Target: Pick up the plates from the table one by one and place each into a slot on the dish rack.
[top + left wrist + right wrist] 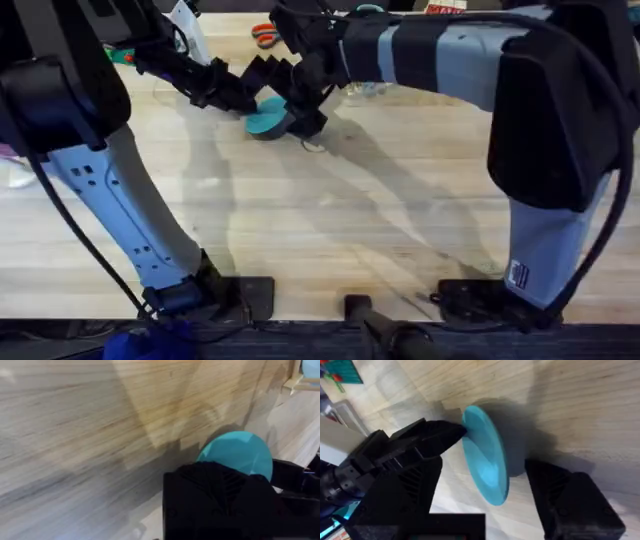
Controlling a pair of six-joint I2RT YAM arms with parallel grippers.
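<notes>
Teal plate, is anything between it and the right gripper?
Yes, the left gripper's fingertips. The teal plate stands on edge inside the right gripper, one finger on each side; the left gripper is holding it.

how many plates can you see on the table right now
1: a teal plate at the table's far middle, tilted up on edge between the two claws. The arms cover much of that area, so another plate may be hidden.

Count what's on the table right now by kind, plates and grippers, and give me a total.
Teal plate: 1
Grippers: 2, the left gripper and the right gripper
Total: 3
</notes>
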